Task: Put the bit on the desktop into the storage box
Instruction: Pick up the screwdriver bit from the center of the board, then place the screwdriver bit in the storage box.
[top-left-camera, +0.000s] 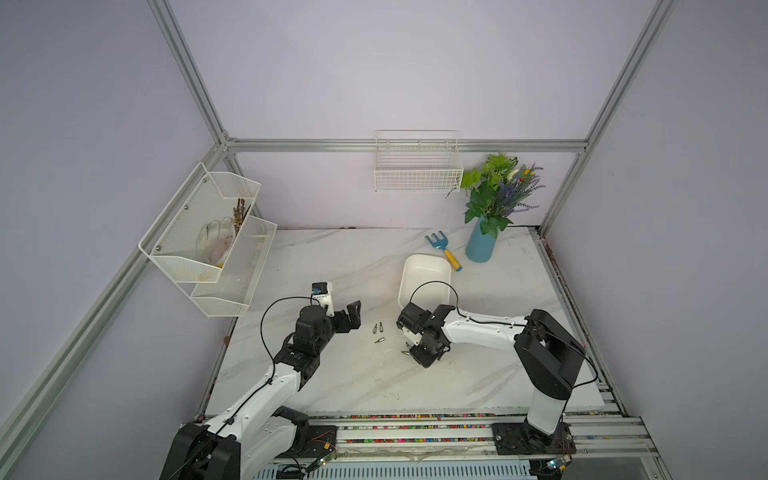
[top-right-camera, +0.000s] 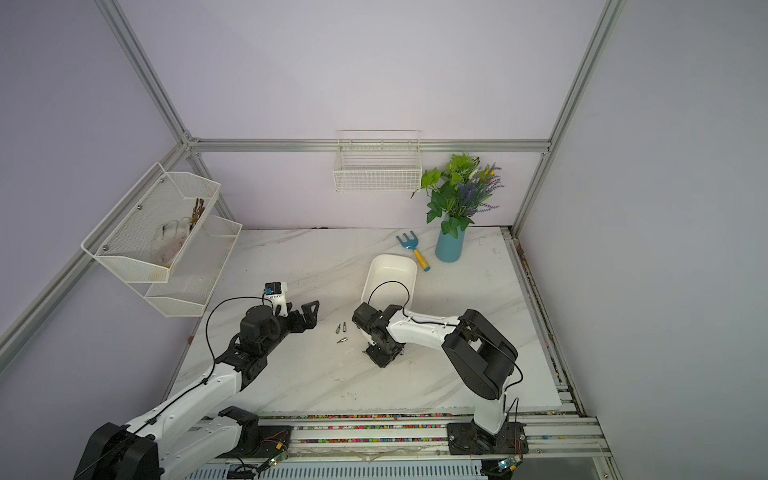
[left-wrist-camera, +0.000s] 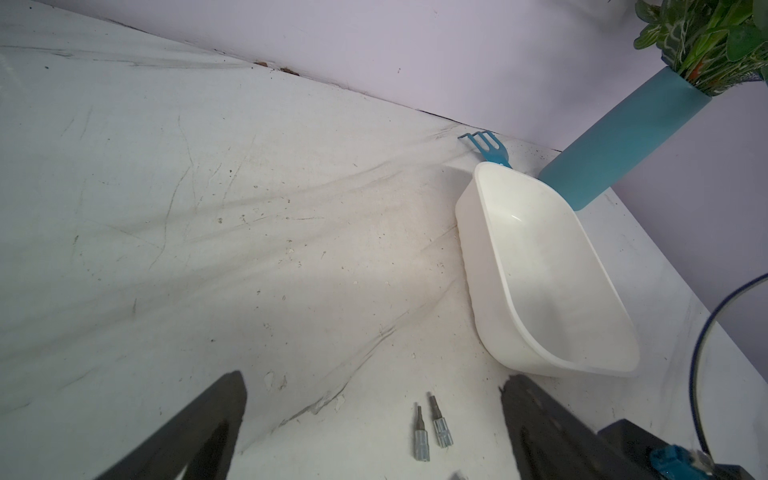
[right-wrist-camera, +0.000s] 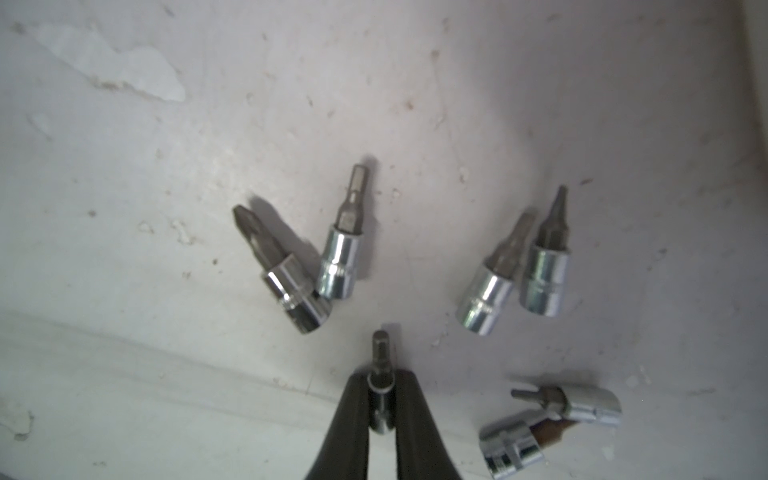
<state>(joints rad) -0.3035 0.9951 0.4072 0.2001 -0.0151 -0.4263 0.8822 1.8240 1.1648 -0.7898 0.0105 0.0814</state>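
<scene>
The desktop (left-wrist-camera: 208, 208) is seen as a matt, marble-look white sheet, scuffed, scratched and flecked with grit. Each bit (right-wrist-camera: 337, 266) is shown with a mirror-bright chromed metal socket and a duller grey metal tip. The box (left-wrist-camera: 478, 257) is made of smooth white plastic with a faint sheen and the vase (left-wrist-camera: 615, 141) is finished in matt blue, while the rack (top-left-camera: 187, 232) is formed of fine white-coated metal mesh and the basket (top-left-camera: 417, 178) of white-coated wire.
</scene>
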